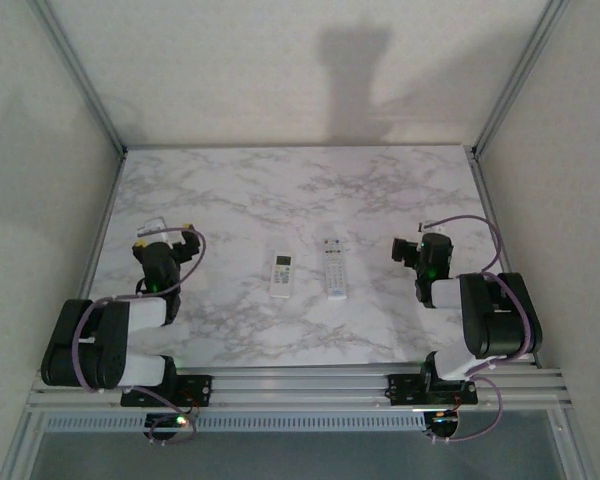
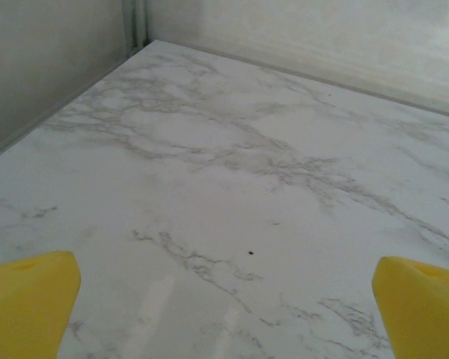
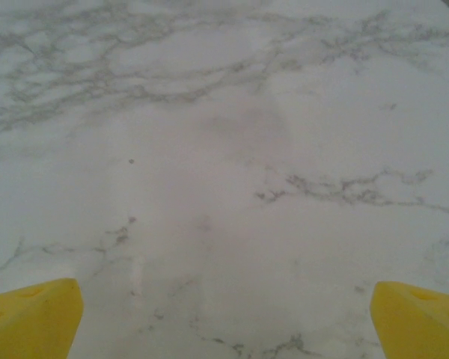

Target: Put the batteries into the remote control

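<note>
The remote control point(image 1: 335, 267), long, slim and white with rows of grey buttons, lies face up at the middle of the marble table point(image 1: 280, 190). No batteries are in view. My left gripper point(image 1: 163, 230) moves above the table's left side, well away from the remote. Its yellow fingertips point(image 2: 30, 303) stand wide apart over bare marble, so the left gripper point(image 2: 224, 314) is open and empty. To the remote's right sits my right gripper point(image 1: 427, 233). The right gripper point(image 3: 224, 318) is also open, its yellow fingertips point(image 3: 419, 318) spread with nothing between them.
A shorter, wider white remote with a display window point(image 1: 282, 276) lies just left of the long one. Walls and metal frame posts point(image 1: 80, 75) border the table on the left, back and right. A rail point(image 1: 300, 385) runs along the near edge.
</note>
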Controlling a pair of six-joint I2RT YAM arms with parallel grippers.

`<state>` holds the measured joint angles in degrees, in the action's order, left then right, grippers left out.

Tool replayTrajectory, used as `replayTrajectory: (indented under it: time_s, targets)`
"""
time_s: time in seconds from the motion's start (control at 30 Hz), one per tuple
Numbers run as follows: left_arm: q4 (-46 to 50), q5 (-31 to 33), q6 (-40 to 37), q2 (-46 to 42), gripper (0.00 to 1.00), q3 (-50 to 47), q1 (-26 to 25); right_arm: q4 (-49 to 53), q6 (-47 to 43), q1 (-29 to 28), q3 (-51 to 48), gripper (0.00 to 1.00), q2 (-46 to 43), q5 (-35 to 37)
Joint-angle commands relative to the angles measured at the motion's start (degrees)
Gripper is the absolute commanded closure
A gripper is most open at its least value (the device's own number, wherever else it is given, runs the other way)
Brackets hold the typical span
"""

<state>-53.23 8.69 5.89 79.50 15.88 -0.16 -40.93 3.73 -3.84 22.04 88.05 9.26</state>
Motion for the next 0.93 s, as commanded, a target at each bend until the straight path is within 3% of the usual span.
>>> replayTrajectory:
  time_s: [0.0, 0.03, 0.1, 0.13, 0.23, 0.9]
  targets:
    - [-3.04, -2.99, -3.06, 2.4, 0.01, 3.18, 0.32, -6.7, -1.43, -0.01, 0.23, 0.01, 0.14, -1.58]
    - [-4.37, -2.83, -4.25, 3.15, 0.0, 3.33, 0.26, -6.22, -1.57, -0.19, 0.52, 0.01, 0.05, -1.23]
    - [-22.72, -3.93, -2.69, 9.25, 0.01, -3.31, 2.38, -6.51, -2.14, -1.16, 0.5, 0.01, 0.17, 0.39]
    - [-25.02, -3.2, -0.53, 8.64, 0.0, -5.06, 3.52, -6.36, -2.11, -1.17, 0.48, 0.01, 0.08, 0.29]
    - [-20.39, -5.22, -1.76, 8.53, 0.0, -3.06, 3.27, -6.29, -2.1, -0.99, 0.52, 0.01, 0.1, -0.04]
    - [-21.33, -3.94, -2.28, 8.52, 0.01, -3.38, 2.6, -5.71, -2.58, -0.38, 0.79, 0.01, 0.11, -3.05]
